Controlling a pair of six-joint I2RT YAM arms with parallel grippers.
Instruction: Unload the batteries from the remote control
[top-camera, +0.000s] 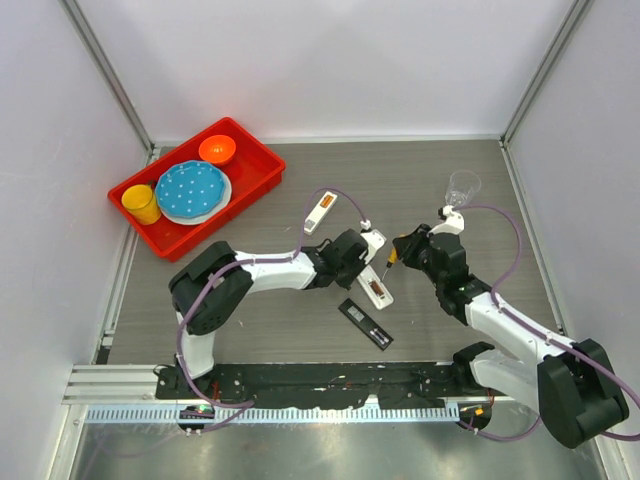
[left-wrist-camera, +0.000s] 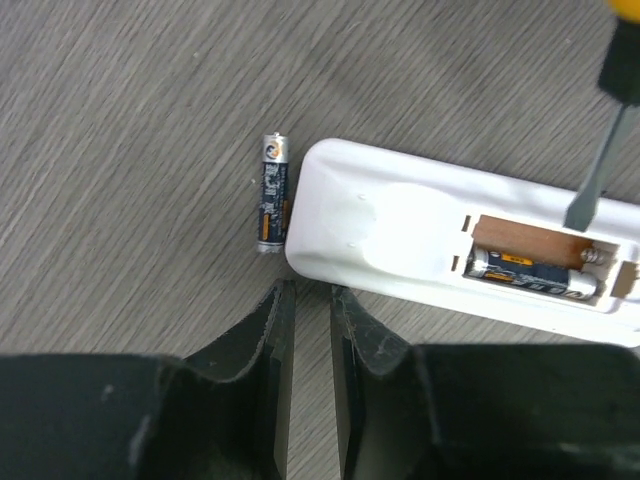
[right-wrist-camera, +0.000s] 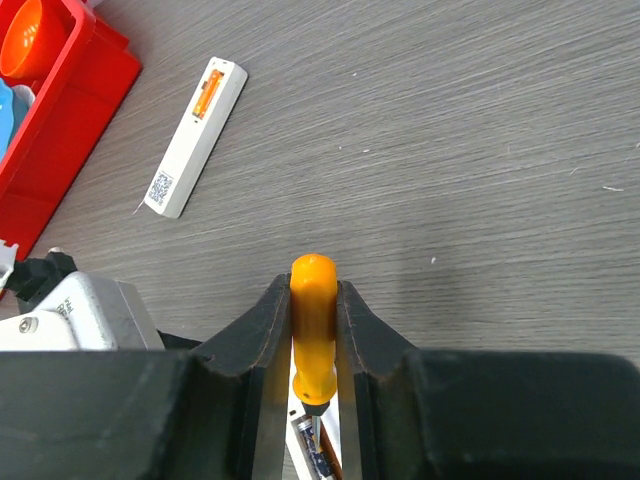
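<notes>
Right gripper (right-wrist-camera: 313, 292) is clamping screwdriver (right-wrist-camera: 312, 345), prying remaining battery (left-wrist-camera: 535, 275) from remote (left-wrist-camera: 390, 230); left gripper (left-wrist-camera: 310, 295), slightly ajar and empty, is likely bracing it.

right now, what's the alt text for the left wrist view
A white remote lies back-up on a grey wood-grain table, its compartment open with one battery inside and a screwdriver tip poking in. A second battery lies loose on the table beside the remote's end, above the left gripper, whose fingers stand slightly apart, empty.
</notes>
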